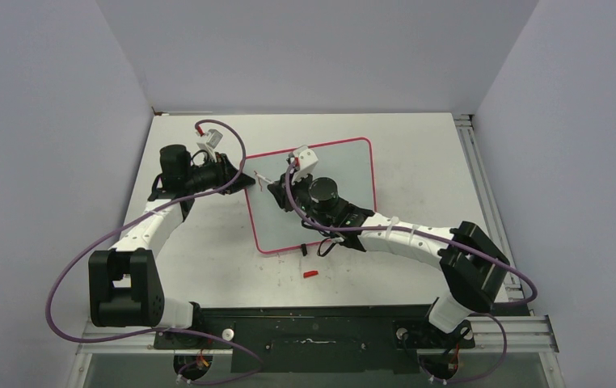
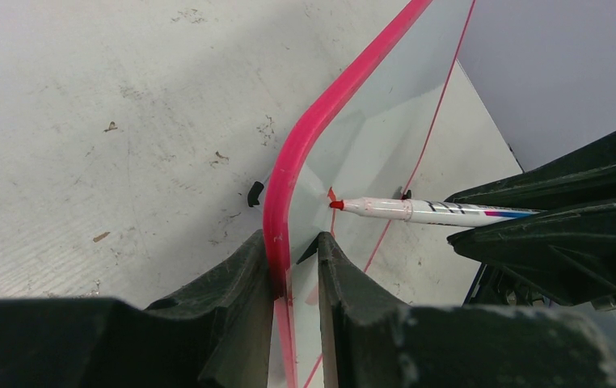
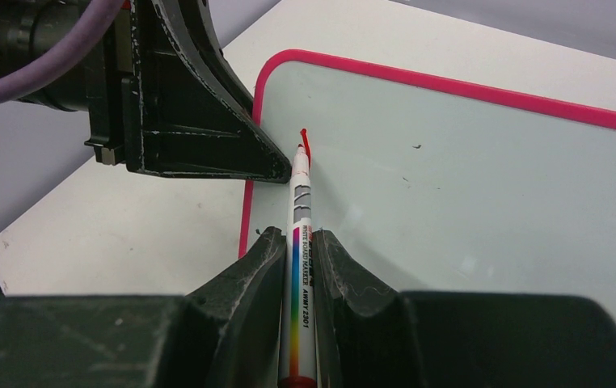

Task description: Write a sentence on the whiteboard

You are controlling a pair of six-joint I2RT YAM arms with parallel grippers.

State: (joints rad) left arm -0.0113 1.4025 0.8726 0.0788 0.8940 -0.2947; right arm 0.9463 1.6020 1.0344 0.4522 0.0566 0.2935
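Left pincer (image 2: 293, 249) and right pincer (image 3: 297, 242) both clamped tight, pointing toward each other

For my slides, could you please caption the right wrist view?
Right gripper holds a marker, red tip on the whiteboard, beside the left gripper.

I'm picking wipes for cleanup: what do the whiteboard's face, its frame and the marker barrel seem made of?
The whiteboard face looks like a glossy coated sheet, going by its soft reflections. Its pink frame looks like smooth moulded plastic, rounded at the corner. The marker barrel seems glossy white plastic with printed lettering.
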